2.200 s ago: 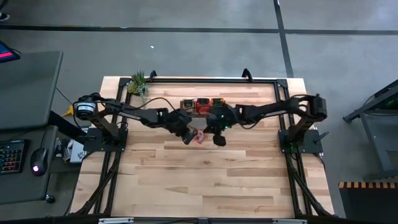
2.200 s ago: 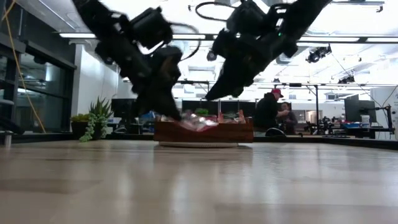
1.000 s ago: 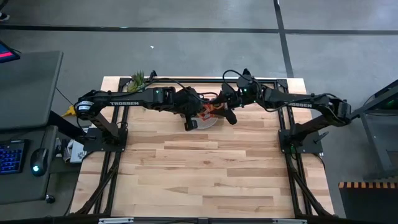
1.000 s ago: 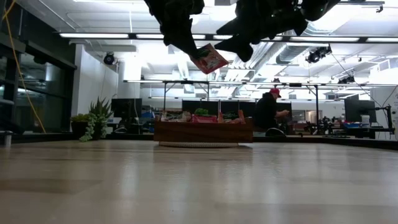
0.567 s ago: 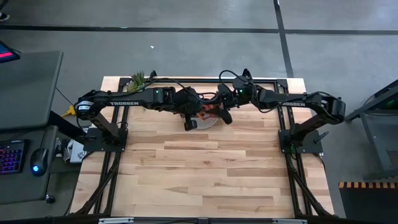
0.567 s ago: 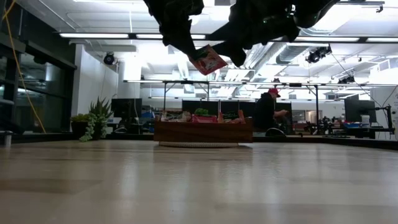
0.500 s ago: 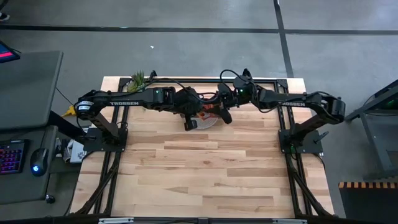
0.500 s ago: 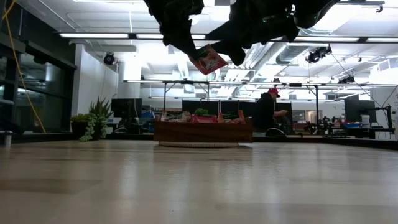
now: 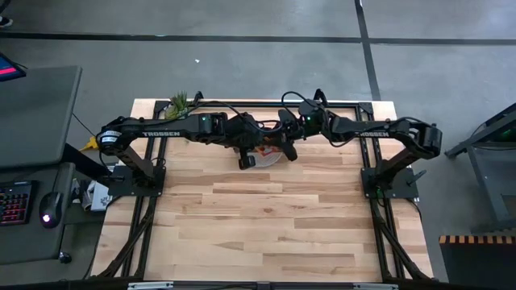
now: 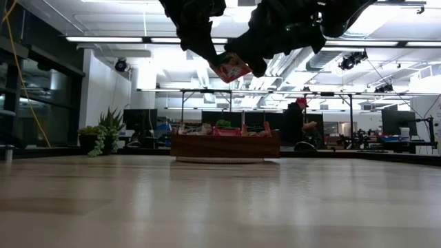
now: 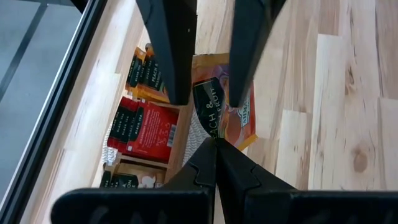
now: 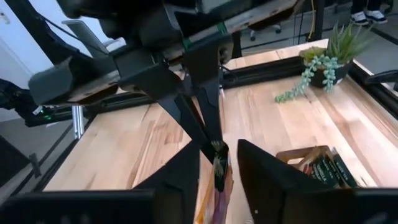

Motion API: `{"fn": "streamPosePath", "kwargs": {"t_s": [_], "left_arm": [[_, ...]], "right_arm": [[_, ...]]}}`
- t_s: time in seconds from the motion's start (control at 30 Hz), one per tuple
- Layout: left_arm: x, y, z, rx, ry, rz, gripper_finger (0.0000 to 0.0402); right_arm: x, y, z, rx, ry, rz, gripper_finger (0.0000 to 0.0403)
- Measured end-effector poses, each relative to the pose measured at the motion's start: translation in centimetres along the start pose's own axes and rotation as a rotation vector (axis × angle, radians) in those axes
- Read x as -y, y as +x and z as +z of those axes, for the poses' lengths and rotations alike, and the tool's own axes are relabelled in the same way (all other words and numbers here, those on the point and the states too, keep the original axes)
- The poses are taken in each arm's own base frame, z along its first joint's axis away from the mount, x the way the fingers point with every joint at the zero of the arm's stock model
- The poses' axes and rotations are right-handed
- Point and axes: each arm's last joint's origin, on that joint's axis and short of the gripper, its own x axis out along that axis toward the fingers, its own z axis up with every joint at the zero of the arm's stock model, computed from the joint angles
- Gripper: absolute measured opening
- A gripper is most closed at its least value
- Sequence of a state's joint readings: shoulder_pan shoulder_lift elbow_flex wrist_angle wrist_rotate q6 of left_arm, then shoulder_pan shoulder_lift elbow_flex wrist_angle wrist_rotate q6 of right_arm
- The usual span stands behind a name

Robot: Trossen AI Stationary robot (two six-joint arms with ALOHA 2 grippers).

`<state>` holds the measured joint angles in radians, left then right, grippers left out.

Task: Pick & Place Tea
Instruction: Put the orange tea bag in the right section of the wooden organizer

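A red-orange tea sachet [image 10: 232,68] hangs high above the brown wooden tray [image 10: 225,146], which holds more tea sachets [image 11: 142,129]. My left gripper [image 10: 209,54] is shut on this sachet and reaches in from the table's left. My right gripper [image 12: 219,155] has come in from the right. It is open, with one finger [image 11: 174,74] on each side of the sachet [image 11: 225,115]. In the right wrist view the sachet [image 12: 219,174] shows edge-on in the gap, and neither finger touches it. My left gripper pinches the sachet's upper edge [image 11: 215,138] between its two fingertips. The fingers come from above and slant down. The sachet hangs tilted below them, clear of the tray and the table.
The tray [image 9: 260,135] stands at the table's far middle, mostly under both arms. A small potted plant [image 9: 179,105] sits at the far left corner. Bare wooden table [image 9: 258,225] stretches toward the near edge. A person [image 10: 298,121] stands in the room beyond.
My right gripper has moved higher, up to the hanging sachet, so that its fingers now stand on either side of it. The left gripper has lifted the sachet high in the air.
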<state>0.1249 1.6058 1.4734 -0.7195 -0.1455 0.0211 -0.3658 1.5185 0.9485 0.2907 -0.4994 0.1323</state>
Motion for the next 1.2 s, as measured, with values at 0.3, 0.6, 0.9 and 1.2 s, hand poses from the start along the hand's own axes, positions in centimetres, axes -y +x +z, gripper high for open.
{"fn": "streamPosePath", "kwargs": {"t_s": [0.3, 0.6, 0.9, 1.2], "left_arm": [[0.0, 0.0, 0.0, -0.001, 0.001, 0.000, 0.0000], [0.0, 0.0, 0.1, 0.005, 0.001, 0.015, 0.0000], [-0.1, 0.0, 0.2, 0.020, 0.021, 0.019, 0.0079], [-0.5, -0.3, -0.3, -0.022, -0.023, 0.132, 0.0237]], "right_arm": [[0.0, 0.0, -0.1, -0.006, -0.050, -0.001, 0.0006], [-0.2, -0.4, 0.4, 0.012, -0.092, -0.031, 0.0001], [-0.5, -1.0, 1.0, 0.031, -0.104, -0.029, 0.0001], [0.0, -2.5, 1.4, 0.005, -0.125, -0.157, 0.0000]]}}
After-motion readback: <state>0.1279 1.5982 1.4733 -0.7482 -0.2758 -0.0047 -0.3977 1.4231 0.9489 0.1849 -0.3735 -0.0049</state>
